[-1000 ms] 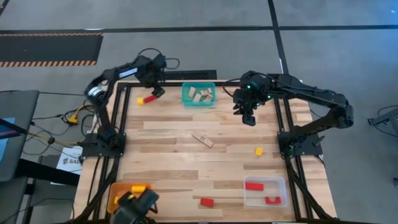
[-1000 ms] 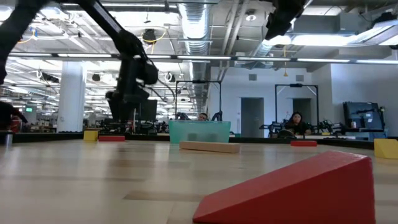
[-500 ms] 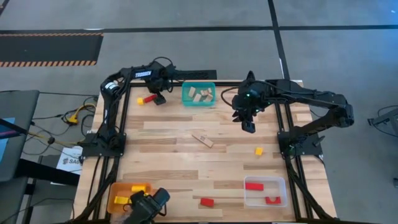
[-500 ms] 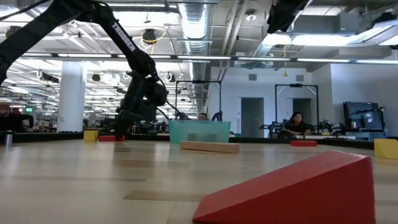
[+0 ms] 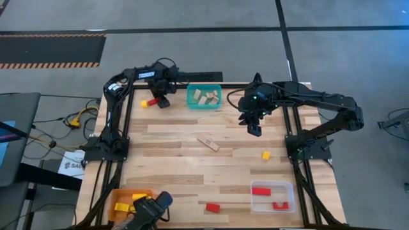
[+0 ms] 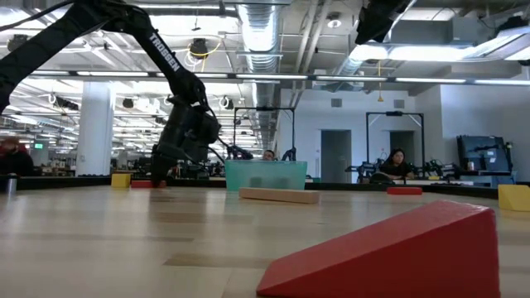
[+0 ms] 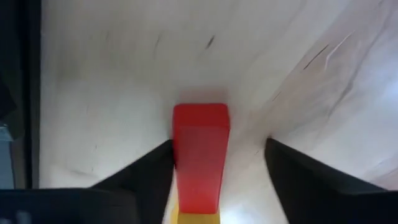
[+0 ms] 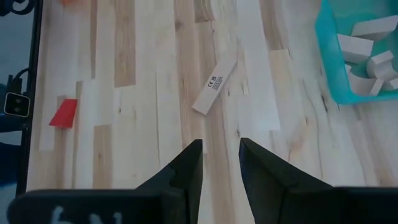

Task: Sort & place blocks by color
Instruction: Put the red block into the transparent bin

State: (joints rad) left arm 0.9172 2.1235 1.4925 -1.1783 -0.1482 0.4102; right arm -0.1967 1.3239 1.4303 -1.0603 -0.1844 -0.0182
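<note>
- Left claw point(image 5: 162, 101) down at the counter's point(image 5: 172, 150) far left corner, fingers partly open astride the red block point(image 7: 199, 155), not gripping; yellow block point(image 5: 145, 102) touching it.
- Teal bin point(image 5: 204, 96) holding tan blocks.
- Right claw point(image 5: 254, 128) hovering empty, fingers slightly parted, above bare counter near tan bar point(image 5: 208, 143).

Overhead and tabletop-level views share the teal bin point(image 5: 204, 96); wrist cameras look down close.

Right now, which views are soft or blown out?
Left wrist view: red block fairly sharp, table around it smeared, glare patch beside the block. Low view: near red wedge soft, ceiling lights bright. High and right wrist views: even light, tan bar crisp.
</note>
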